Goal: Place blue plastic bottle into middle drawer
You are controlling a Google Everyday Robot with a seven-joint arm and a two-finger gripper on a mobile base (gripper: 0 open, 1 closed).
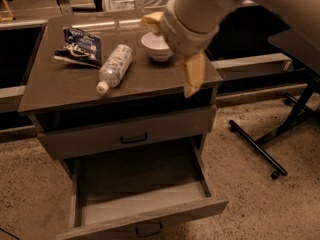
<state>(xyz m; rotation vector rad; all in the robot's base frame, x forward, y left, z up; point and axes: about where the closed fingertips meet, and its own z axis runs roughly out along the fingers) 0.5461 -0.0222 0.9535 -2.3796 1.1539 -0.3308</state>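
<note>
The blue plastic bottle lies on its side on the cabinet top, white cap toward the front. The middle drawer is pulled out at the bottom and nothing shows inside it; its small dark handle is at the front. The upper handled front is shut. My gripper hovers over the right part of the cabinet top, just above the white bowl and to the right of the bottle. It is open and empty, with one yellowish finger hanging over the front right corner.
A dark blue snack bag lies at the back left of the top. A white bowl sits at the back middle, partly hidden by my arm. A black stand with legs is on the speckled floor to the right.
</note>
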